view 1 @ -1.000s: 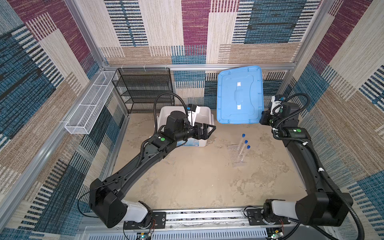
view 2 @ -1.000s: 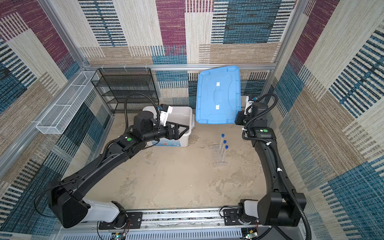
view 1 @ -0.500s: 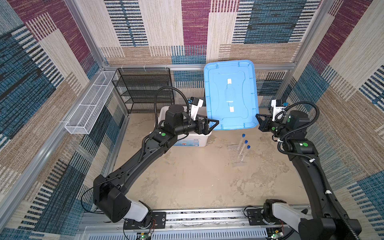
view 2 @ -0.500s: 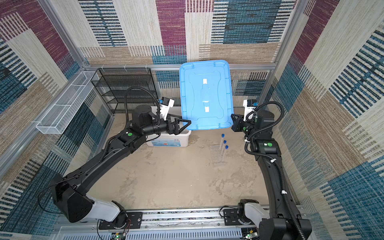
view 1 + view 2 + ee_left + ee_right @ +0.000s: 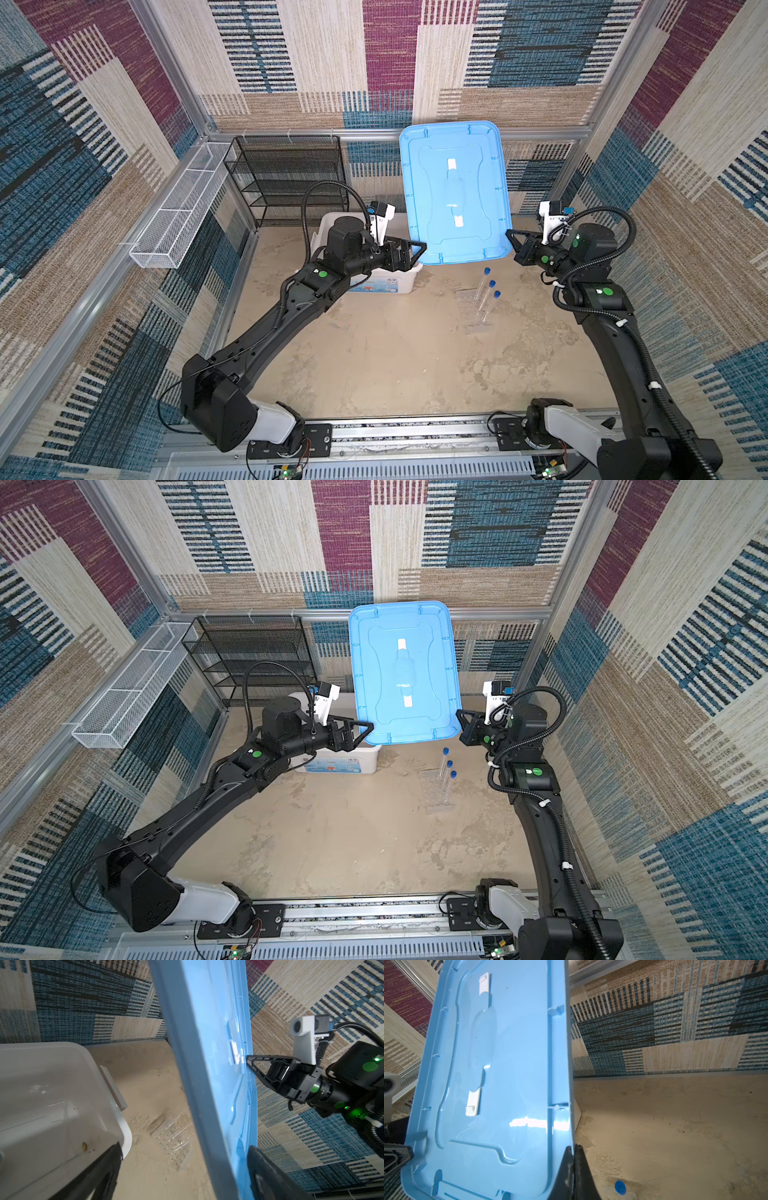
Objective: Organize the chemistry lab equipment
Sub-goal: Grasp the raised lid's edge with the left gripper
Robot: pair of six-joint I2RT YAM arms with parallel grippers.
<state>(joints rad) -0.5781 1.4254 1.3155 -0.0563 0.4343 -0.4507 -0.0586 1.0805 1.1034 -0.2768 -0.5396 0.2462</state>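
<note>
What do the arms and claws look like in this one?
The left arm and right arm are black with white base segments, round green stickers and black ribbed cables looping over the wrists. The left claw and right claw have black, triangular open-frame fingers; a white camera mount sits on each wrist.

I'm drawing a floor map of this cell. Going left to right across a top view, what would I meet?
White wire basket → black mesh rack → white bin → blue lid → right end effector.
</note>
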